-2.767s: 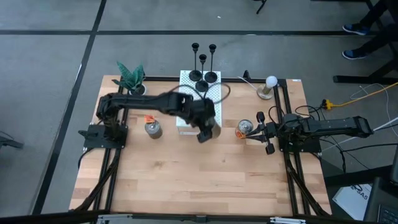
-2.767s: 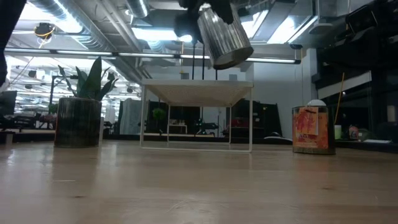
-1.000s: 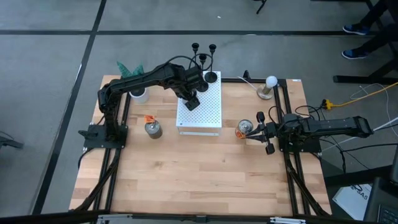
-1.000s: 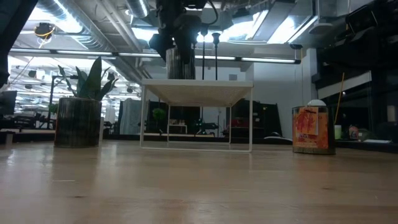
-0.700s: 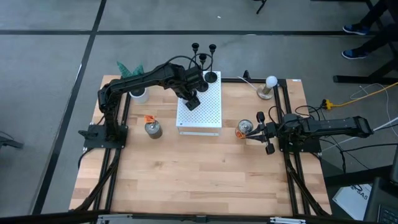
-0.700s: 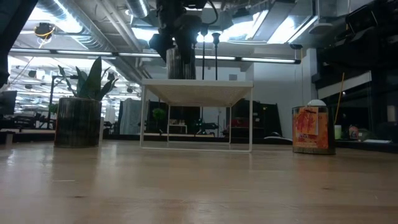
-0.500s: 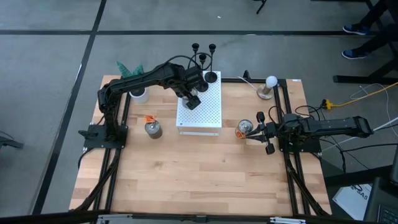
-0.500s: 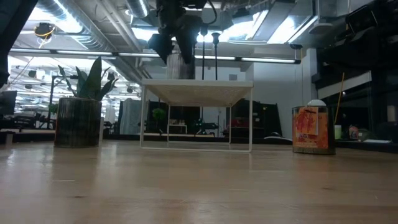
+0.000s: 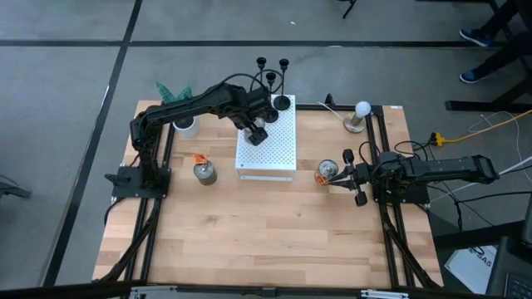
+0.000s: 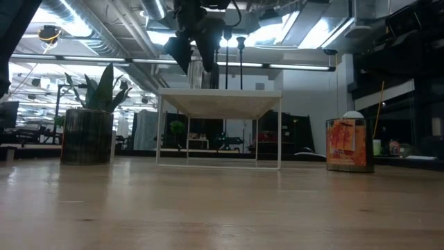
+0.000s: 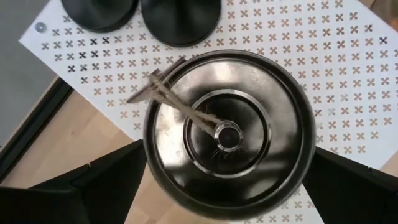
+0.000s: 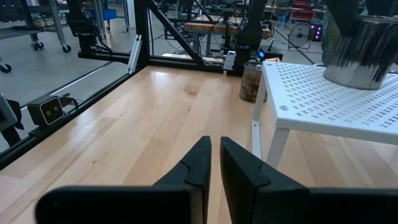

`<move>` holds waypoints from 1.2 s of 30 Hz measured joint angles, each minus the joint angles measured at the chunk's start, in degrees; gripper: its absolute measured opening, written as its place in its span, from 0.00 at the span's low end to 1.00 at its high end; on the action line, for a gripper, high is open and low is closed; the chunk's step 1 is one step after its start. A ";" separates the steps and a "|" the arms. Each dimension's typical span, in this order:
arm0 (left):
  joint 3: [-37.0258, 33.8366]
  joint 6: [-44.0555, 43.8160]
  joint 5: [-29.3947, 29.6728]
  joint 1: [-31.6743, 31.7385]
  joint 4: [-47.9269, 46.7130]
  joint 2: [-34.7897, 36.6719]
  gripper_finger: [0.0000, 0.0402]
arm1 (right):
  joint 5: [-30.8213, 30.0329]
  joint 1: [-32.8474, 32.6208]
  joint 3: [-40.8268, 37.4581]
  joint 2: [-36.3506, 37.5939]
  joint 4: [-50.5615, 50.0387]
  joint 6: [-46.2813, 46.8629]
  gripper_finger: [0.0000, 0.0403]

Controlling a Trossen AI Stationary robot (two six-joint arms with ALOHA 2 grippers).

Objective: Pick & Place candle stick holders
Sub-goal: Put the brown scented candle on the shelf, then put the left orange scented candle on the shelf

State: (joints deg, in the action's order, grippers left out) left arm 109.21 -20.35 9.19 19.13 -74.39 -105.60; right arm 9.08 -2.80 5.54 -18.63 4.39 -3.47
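Observation:
Three slim black candle stick holders [image 9: 271, 83] stand by their round bases [image 11: 180, 18] on the far edge of the white perforated stand [image 9: 278, 158]. A silver tin [image 11: 227, 134] stands on the stand just in front of them; it also shows in the low view [image 10: 197, 75]. My left gripper [image 11: 225, 155] hovers over the tin, open, one finger on each side of it. My right gripper [image 12: 215, 155] is shut and empty, raised at the table's right side.
A second silver tin with an orange tag [image 9: 204, 172] stands left of the stand, and an orange-labelled tin [image 9: 327, 172] right of it by my right gripper. A potted plant [image 9: 176, 104] is far left, a white bulb [image 9: 360, 110] far right. Bare wood fills the near half.
My left gripper has opened over the silver tin and let go of it. The tin stays upright on the white stand, next to the black candle stick holders.

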 joint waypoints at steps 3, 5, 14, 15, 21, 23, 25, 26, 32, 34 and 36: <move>-0.02 -0.37 0.22 0.26 -0.04 1.33 1.00 | -0.01 0.00 0.00 0.01 0.01 -0.01 0.10; -0.02 -0.46 0.20 0.51 -0.07 2.10 1.00 | 0.00 0.01 0.00 0.00 -0.01 0.00 0.10; -0.02 1.03 -0.09 0.19 -2.76 5.75 1.00 | -0.02 0.01 0.00 0.02 0.01 -0.01 0.10; -0.02 1.06 -0.07 0.04 -3.32 6.06 1.00 | 0.00 0.01 0.00 0.00 0.01 -0.02 0.10; -0.02 1.59 -0.01 -0.16 -8.04 8.05 1.00 | -0.01 0.01 -0.01 0.01 0.01 -0.01 0.10; -0.02 1.65 0.11 -0.37 -9.60 8.52 1.00 | 0.00 0.00 -0.01 0.00 0.01 -0.01 0.10; -0.02 2.22 0.05 -0.79 -11.31 9.14 1.00 | -0.01 -0.01 0.00 0.00 0.01 0.00 0.10; -0.02 2.57 -0.11 -1.17 -12.13 9.46 1.00 | 0.00 -0.01 0.00 0.00 0.01 -0.01 0.10; -0.07 4.47 -0.30 -4.32 -15.77 10.84 1.00 | -0.01 -0.01 -0.01 0.01 0.01 -0.01 0.10; -0.64 5.06 -1.74 -5.41 -15.54 11.83 1.00 | 0.00 -0.01 0.00 0.00 0.01 -0.01 0.10; -1.46 5.06 -2.97 -6.29 -15.69 12.79 1.00 | -0.01 0.01 -0.01 0.01 0.01 0.00 0.10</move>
State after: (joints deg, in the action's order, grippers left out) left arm 107.75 -15.29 6.22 12.84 -90.08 -92.81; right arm 9.06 -2.79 5.53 -18.62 4.40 -3.47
